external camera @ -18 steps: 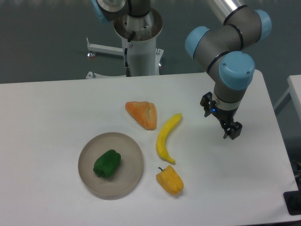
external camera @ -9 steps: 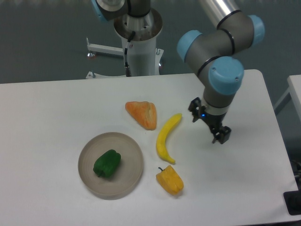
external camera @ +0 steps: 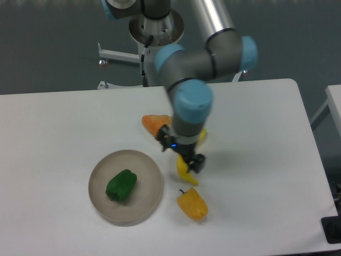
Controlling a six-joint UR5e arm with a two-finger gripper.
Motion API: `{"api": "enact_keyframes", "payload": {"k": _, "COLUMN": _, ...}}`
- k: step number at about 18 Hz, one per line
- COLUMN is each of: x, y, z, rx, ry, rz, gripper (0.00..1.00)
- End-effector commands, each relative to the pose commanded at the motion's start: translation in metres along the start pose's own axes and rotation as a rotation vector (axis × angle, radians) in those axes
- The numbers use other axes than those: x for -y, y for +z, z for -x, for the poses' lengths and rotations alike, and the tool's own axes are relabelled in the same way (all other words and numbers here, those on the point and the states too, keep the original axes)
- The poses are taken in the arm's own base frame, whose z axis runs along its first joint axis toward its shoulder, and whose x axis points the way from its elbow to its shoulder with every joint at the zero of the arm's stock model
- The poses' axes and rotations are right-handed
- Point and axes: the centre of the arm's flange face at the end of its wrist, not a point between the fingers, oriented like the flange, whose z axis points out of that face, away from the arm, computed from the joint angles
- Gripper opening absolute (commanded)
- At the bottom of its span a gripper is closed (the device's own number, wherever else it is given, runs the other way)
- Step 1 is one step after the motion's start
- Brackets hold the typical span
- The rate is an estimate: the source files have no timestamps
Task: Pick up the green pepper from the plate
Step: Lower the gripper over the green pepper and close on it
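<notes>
Yellow-orange pepper (external camera: 193, 204): nearest the camera, just below the gripper, lying on the white table (external camera: 53, 128), untouched.

Plate (external camera: 149, 208): grey-beige, round, down and to the left of the gripper, well apart from it.

Green pepper (external camera: 121, 185): glossy, dark green, lying left of centre on the plate, to the left of the gripper and a little below it. Not lifted, not touched.

Gripper (external camera: 192, 162): hangs from the grey and blue wrist above the lower part of the banana, carrying nothing. Its fingers stand wide apart.

Banana (external camera: 183, 169): yellow, partly hidden beneath the gripper and wrist.

Orange wedge-shaped food piece (external camera: 151, 123): up and to the left of the gripper, partly covered by the arm.

Task status: nothing accomplished so far as shown. Remaining, by judgement: travel left over the plate, descent, grasp, lift.
</notes>
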Motion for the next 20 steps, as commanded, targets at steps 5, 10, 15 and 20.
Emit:
{"api": "enact_keyframes", "payload": {"k": 5, "x": 0.038, "y": 0.043, "z": -0.029, "rx": -0.02, "ry": -0.113, "rz": 0.025, "gripper": 1.0}}
{"api": "enact_keyframes", "payload": {"k": 10, "x": 0.047, "y": 0.057, "z": -0.032, "rx": -0.034, "ry": -0.129, "rz": 0.017, "gripper": 1.0}}
{"api": "enact_keyframes", "payload": {"k": 15, "x": 0.055, "y": 0.064, "z": -0.027, "rx": -0.011, "ry": -0.162, "rz": -0.036, "gripper": 1.0}}
{"api": "enact_keyframes", "payload": {"k": 20, "x": 0.066, "y": 0.083, "z": -0.029, "rx": 0.001, "ry": -0.143, "rz": -0.049, "gripper": 1.0}}
